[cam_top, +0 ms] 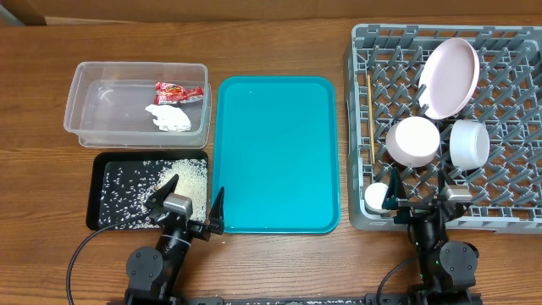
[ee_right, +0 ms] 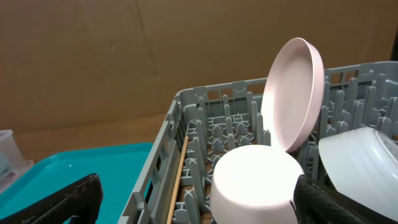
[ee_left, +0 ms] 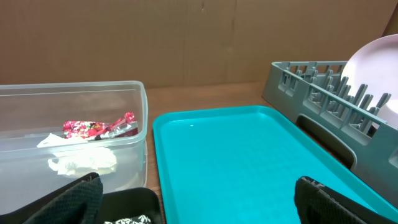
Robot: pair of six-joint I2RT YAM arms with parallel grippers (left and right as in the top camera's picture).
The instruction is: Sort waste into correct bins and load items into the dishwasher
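Overhead: pink plate [cam_top: 450,76], leaning at rack [cam_top: 500,217] far edge; judged rigid, slick, breakable, grasp by rim. Left gripper [cam_top: 198,186], right gripper [cam_top: 417,183]: jaws apart, empty.

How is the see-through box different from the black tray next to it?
The clear tub is see-through and deep; the black tray is dark and shallow. The tub holds a red wrapper and a white tissue; the black tray holds loose rice. Both are rectangles with rounded corners, left of the teal tray.
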